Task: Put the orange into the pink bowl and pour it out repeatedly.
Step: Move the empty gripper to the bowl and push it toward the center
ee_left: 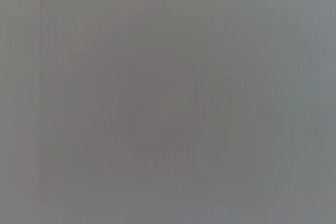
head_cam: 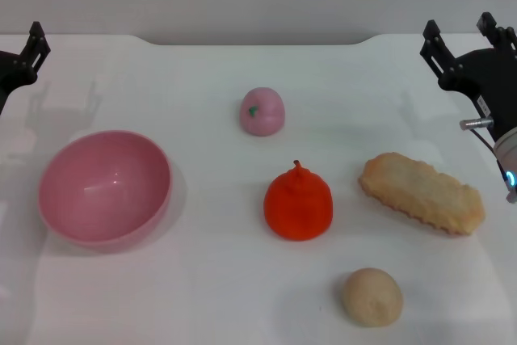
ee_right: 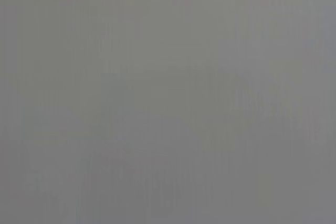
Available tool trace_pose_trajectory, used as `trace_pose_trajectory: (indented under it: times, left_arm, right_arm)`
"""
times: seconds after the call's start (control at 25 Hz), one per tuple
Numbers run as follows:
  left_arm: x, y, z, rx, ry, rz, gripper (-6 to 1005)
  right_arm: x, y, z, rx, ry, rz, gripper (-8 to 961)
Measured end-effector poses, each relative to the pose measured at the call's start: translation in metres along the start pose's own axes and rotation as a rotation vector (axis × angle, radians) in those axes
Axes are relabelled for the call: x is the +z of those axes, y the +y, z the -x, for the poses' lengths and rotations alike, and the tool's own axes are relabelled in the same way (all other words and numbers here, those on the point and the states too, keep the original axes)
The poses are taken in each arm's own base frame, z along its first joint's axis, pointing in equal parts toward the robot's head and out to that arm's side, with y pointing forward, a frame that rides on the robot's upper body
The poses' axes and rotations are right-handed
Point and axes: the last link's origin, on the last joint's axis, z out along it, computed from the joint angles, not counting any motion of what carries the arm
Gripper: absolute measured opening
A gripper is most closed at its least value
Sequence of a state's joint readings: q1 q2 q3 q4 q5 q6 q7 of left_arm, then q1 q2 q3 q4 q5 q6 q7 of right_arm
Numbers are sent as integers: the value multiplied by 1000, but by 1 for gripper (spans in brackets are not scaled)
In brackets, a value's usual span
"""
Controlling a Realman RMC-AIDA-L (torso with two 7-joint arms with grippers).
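White tabletop [head_cam: 210, 296] across the frame, grey wall behind. Orange [head_cam: 298, 204] at centre, upright, stem up, apart from everything. Pink bowl [head_cam: 56, 214] at left, empty. Left gripper [head_cam: 32, 48] at upper left edge, fingers parted. Right gripper [head_cam: 456, 38] at upper right, fingers parted, holding nothing. Wrist views blank grey.

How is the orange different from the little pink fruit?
The orange is bright red-orange; the pink fruit is pale pink with a green spot. The orange looks bigger and has a stem nub. The orange lies nearer the robot. Both are roundish, resting on the white table, untouched.
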State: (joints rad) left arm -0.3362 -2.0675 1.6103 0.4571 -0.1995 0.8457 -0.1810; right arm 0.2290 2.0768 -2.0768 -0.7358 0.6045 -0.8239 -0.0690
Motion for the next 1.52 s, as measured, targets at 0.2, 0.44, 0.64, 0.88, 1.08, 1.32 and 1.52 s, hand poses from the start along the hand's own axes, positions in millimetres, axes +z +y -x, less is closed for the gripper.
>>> trace_pose_trajectory:
  times: [0.2, 0.44, 0.64, 0.88, 1.08, 1.32, 1.52]
  left_arm:
    - [0, 1, 0, 0, 0, 2, 801]
    - [-1, 1, 0, 0, 1, 5, 801]
    - [-1, 4, 2, -12, -12, 20, 800]
    - [5, 4, -16, -73, -40, 41, 800]
    - [13, 11, -65, 25, -162, 37, 799]
    - [3, 24, -100, 132, -390, 0, 799]
    - [0, 29, -105, 162, -434, 1, 798]
  right_arm:
    - [-2, 0, -2, -2, 5, 0, 787]
    - [-2, 0, -3, -5, 10, 2, 787]
    - [-1, 3, -2, -2, 9, 13, 787]
    - [-1, 6, -3, 7, 22, 17, 787]
    - [4, 10, -4, 24, 70, 26, 787]
    - [9, 9, 1, 35, 68, 21, 787]
    - [14, 6, 3, 39, 85, 13, 787]
